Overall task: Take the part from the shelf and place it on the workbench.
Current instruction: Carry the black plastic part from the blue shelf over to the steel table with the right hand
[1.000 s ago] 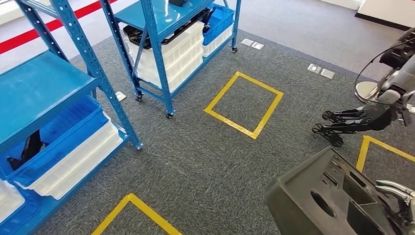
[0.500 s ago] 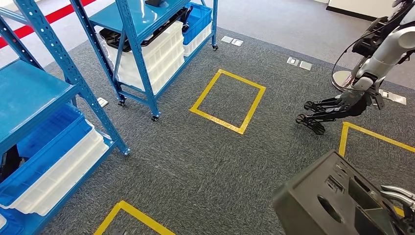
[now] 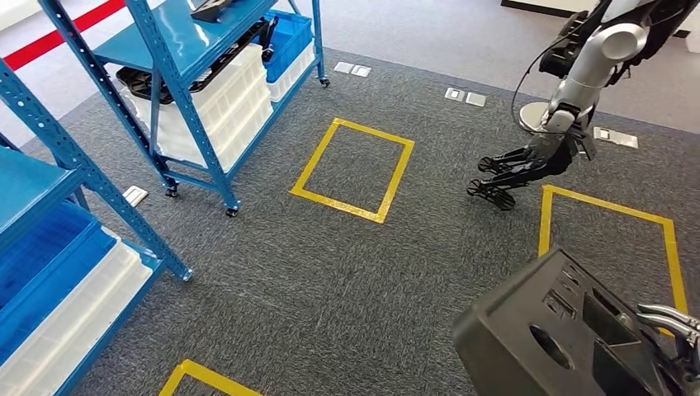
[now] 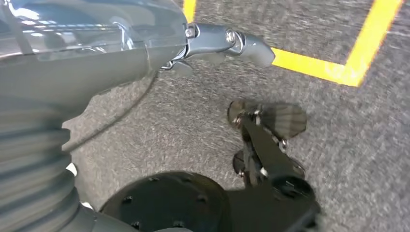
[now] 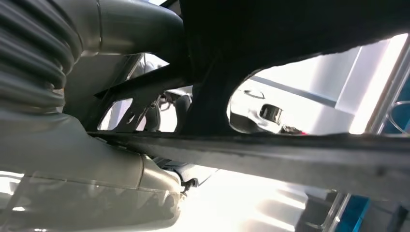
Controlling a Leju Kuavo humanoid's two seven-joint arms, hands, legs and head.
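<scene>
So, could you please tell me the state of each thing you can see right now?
Black part: held above the carpet by the right robot hand.
Left robot hand: holds nothing, fingers apart, over the carpet.
White bins: stacked on the far shelf's lower level.
Blue bin: sitting on the near shelf.

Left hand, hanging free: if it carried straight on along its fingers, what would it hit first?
Probably just the grey carpet. The left hand points down and outward at bare floor beside the yellow tape outline; depth is hard to judge.
</scene>
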